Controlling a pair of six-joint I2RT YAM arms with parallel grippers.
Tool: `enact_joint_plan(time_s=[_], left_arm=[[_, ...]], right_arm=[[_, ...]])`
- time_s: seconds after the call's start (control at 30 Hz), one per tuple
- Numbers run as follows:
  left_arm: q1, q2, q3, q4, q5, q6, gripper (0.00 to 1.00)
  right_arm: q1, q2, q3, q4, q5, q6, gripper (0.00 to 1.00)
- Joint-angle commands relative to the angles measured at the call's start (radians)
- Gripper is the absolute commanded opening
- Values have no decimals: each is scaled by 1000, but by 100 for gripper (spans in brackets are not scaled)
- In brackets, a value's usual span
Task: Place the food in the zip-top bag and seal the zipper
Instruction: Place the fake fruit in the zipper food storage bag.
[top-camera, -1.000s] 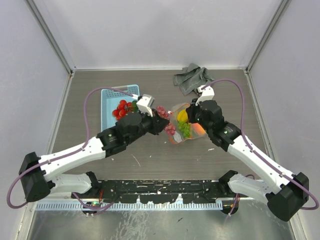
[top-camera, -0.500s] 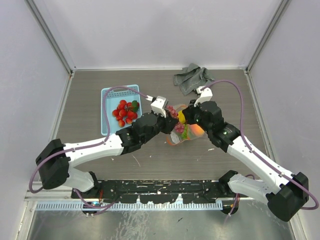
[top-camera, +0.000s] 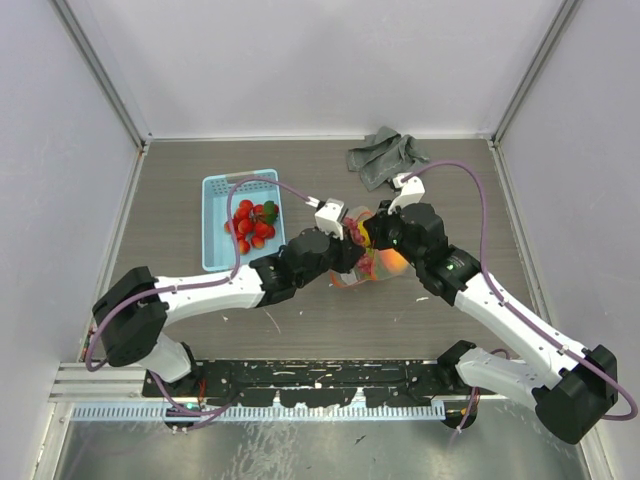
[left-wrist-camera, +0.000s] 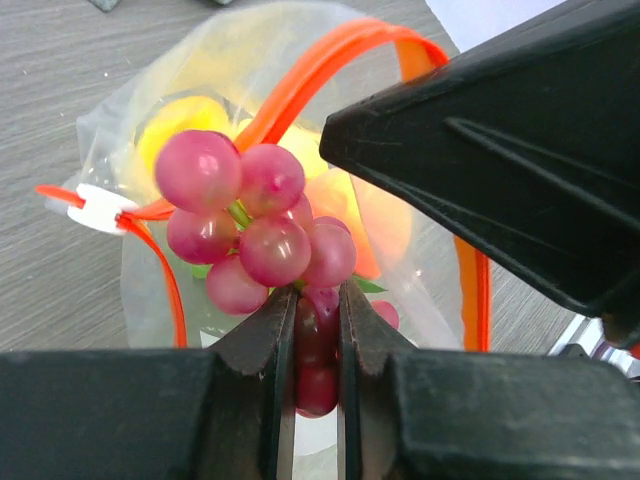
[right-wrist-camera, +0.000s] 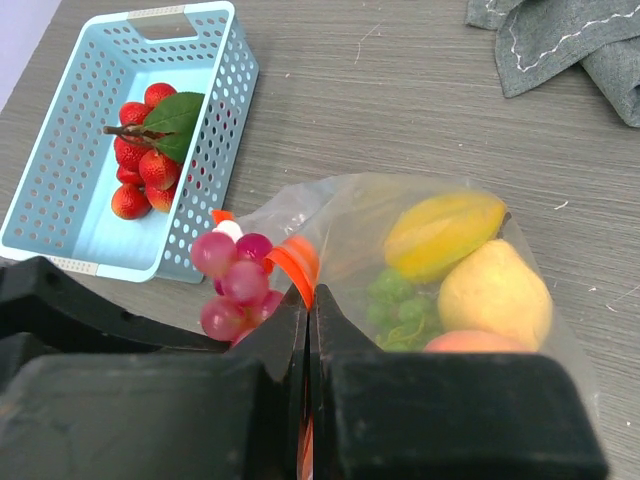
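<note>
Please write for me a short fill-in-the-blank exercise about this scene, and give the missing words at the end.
The left tool is shut on the ____ grapes. The right tool is shut on the zipper of the clear ____. The strawberries lie in the light blue ____. The crumpled grey ____ lies on the table's far side, touched by neither tool.
Missing words: purple; bag; basket; cloth.

- Soft bright light; faint shadows on the grey-brown wooden table (top-camera: 180, 170) by the clear plastic bag (right-wrist-camera: 340, 215).
- Left gripper (left-wrist-camera: 318, 300)'s black fingers (left-wrist-camera: 250, 400) by it look blurry.
</note>
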Motion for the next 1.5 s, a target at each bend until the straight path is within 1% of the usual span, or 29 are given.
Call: enact_joint_plan(time_s=[0.0, 0.27, 0.33, 0.53, 0.7, 0.87, 1.1, 1.2, 1.27, 1.37, 1.47], left_arm=[[-4, 21, 65, 52, 26, -16, 0], [-8, 64, 56, 84, 165, -72, 0], [-14, 80, 61, 85, 168, -76, 0], [-12, 77, 84, 55, 144, -48, 0], [2, 71, 117, -9, 46, -25, 1], [38, 65, 141, -42, -28, -32, 6], [61, 142, 208, -52, -29, -35, 9], [71, 170, 236, -62, -32, -45, 15], [80, 185, 253, -74, -19, -55, 21], [83, 201, 255, -74, -6, -66, 30], [83, 200, 248, -71, 10, -71, 36]], right_arm=[[6, -25, 10, 76, -18, 9, 1], [6, -21, 11, 76, -10, 3, 0], [6, -18, 12, 75, -14, 3, 0], [5, -23, 8, 70, -15, 1, 0], [6, -29, 7, 68, -16, -2, 0], [6, -30, 7, 61, -21, -6, 0], [6, -27, 8, 60, -25, -8, 0], [6, -26, 9, 58, -26, -10, 0], [6, -26, 8, 58, -24, -11, 0], [6, -26, 4, 58, -18, -13, 0], [6, -27, 3, 57, -17, -12, 0]])
